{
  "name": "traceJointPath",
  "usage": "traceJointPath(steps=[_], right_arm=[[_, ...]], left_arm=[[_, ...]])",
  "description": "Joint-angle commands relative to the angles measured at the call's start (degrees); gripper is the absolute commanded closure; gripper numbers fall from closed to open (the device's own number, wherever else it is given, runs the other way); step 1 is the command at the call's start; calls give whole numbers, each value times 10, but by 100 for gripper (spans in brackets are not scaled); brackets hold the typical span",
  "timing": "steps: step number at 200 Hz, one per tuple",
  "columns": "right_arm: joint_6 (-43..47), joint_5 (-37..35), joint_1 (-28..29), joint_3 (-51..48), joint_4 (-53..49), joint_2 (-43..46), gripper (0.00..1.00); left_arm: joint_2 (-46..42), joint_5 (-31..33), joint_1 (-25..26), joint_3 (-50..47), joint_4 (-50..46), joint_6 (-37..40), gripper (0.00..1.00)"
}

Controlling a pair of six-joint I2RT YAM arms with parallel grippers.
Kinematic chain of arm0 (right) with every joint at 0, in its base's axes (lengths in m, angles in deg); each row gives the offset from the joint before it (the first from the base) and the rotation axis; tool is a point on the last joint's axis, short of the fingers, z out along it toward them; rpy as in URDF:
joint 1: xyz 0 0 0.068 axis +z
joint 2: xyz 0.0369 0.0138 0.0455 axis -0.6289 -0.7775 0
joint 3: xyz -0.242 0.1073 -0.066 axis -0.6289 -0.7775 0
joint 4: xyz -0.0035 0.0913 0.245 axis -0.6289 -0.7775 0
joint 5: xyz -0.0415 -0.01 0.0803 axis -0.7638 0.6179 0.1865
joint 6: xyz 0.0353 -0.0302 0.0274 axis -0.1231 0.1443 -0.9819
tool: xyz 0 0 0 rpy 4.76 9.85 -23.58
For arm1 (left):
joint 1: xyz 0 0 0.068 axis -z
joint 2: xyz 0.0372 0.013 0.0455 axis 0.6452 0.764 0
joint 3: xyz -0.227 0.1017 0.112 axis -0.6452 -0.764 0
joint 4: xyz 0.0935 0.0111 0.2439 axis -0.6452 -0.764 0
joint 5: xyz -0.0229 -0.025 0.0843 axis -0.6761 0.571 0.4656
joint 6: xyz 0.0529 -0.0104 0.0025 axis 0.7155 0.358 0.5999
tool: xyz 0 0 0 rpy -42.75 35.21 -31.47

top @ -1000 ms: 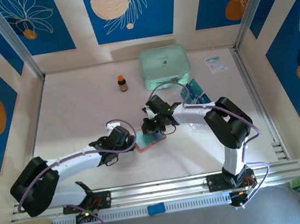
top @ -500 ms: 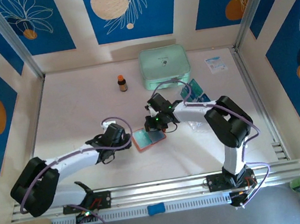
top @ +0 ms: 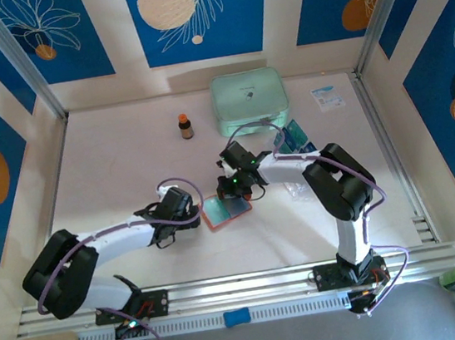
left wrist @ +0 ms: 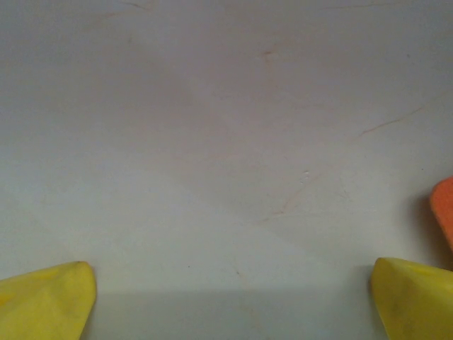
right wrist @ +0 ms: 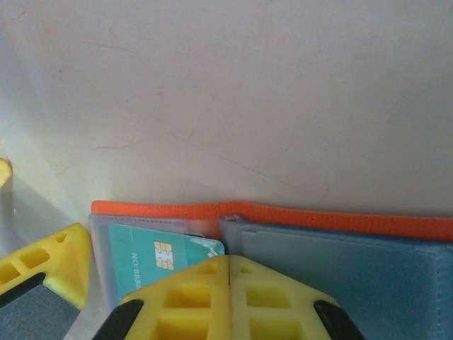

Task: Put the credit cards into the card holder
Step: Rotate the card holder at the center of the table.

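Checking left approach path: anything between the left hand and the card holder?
Only bare table between left hand and card holder, in the top and left wrist views.

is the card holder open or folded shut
Open and spread flat: the card holder shows its inner sleeves facing up, with a credit card tucked in the left one.

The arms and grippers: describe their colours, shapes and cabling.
Both the left arm and right arm have white tubular links, bulky black joint housings and looping lilac cables. A green light glows at the right wrist. The left gripper and right gripper have yellow plastic fingers, the right's with moulded pockets.
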Motion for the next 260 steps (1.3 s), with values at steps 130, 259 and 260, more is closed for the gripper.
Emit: traceJointPath(steps=[130,259,260], right_arm=[[-24,62,19,-2,11,-8,100],[39,-49,-60,-10,-84,115,68],[39,-51,-60,-10,-85,115,67]], left_arm=[[42,-37,-5,18,17,8,0],[33,-37,-5,10,22,6,0],[33,-37,-5,9,22,6,0]])
